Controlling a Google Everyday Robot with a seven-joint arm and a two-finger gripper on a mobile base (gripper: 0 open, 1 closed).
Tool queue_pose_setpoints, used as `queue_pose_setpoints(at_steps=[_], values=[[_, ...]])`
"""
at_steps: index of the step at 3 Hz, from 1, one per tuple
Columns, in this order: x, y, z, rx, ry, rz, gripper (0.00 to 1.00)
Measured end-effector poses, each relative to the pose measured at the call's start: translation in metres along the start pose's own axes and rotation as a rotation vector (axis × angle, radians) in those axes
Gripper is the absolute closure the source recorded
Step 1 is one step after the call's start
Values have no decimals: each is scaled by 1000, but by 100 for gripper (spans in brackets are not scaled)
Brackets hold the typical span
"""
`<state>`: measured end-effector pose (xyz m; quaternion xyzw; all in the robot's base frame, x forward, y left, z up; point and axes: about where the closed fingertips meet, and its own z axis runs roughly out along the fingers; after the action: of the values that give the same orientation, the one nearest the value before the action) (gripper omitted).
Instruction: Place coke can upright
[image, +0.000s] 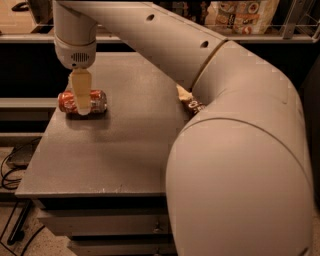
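The coke can (97, 102) is red with white markings and lies on its side near the left edge of the grey table (115, 150). My gripper (82, 107) hangs down at a tilt from the wrist (75, 47) and sits over the middle of the can, covering part of it. The can rests on the table. My large white arm (235, 150) fills the right half of the camera view.
A chip bag (188, 101) lies right of the can, mostly hidden behind my arm. A back shelf holds snack packages (242, 14). The table's left edge is close to the can. Cables (11, 167) lie on the floor at the left.
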<state>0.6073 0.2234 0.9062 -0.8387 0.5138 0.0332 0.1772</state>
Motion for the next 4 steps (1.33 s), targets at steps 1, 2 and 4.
queue_pose_setpoints(at_steps=[1, 2, 4], values=[[8, 3, 18, -22, 70, 25, 0], [15, 6, 34, -47, 110, 51, 0], [10, 10, 57, -93, 119, 70, 0]])
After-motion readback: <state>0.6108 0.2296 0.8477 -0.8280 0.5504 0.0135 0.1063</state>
